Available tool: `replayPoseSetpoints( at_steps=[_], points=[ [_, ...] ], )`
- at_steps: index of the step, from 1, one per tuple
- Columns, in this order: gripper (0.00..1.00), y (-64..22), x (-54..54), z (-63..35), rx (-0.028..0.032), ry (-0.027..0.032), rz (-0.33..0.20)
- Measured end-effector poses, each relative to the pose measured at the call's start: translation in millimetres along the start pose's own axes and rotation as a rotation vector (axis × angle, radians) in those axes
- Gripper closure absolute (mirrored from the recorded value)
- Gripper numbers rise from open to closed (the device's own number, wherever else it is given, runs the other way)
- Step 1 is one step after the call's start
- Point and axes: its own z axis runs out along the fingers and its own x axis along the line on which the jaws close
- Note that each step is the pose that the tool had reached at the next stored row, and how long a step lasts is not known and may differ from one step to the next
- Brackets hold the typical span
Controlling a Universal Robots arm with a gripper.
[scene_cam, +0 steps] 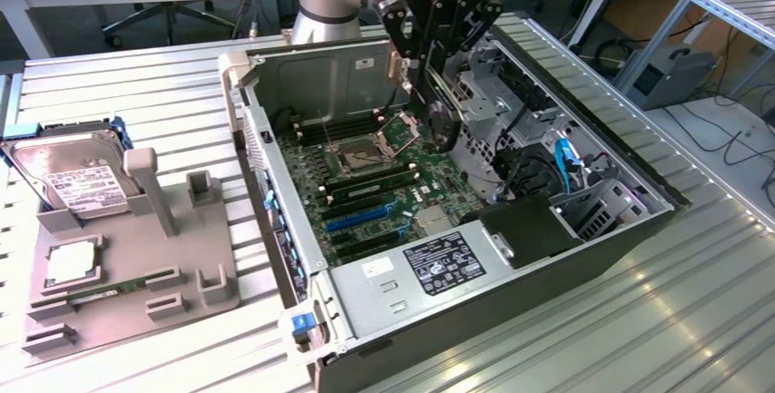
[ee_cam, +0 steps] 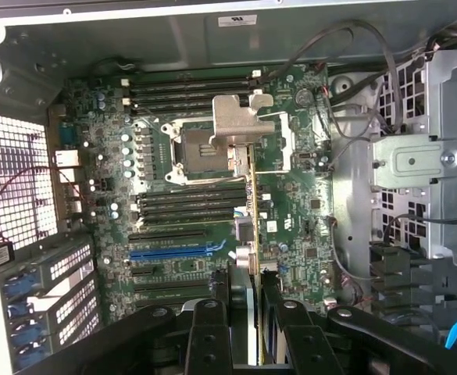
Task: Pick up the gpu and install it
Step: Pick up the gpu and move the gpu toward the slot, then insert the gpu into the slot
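Hanging edge-on inside the open computer case [scene_cam: 485, 320], the gpu [ee_cam: 251, 211] is pinched on both faces by the black fingers [ee_cam: 211, 328] of the gripper [ee_cam: 248, 293]. Its silvery end bracket [ee_cam: 240, 121] points away from the wrist. In the exterior view the gpu [scene_cam: 438, 121] is beneath the gripper [scene_cam: 430, 107], over the green motherboard [scene_cam: 376, 184] and just beside the CPU socket [scene_cam: 363, 152]. Whether it touches the board I cannot tell. A blue expansion slot [ee_cam: 173, 251] lies on the board near the card. Outside the case, on the slatted metal desk [scene_cam: 678, 320], a grey holder [scene_cam: 133, 257] at the exterior view's left carries a hard drive [scene_cam: 79, 184] and a green memory stick [scene_cam: 115, 289].
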Motion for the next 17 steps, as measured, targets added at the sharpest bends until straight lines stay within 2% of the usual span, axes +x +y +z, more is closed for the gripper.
replayPoseSetpoints(
  at_steps=[17],
  points=[
    [0.73,0.4,-4.7,2.6,0.0012,-0.0001,0.0]
  ],
)
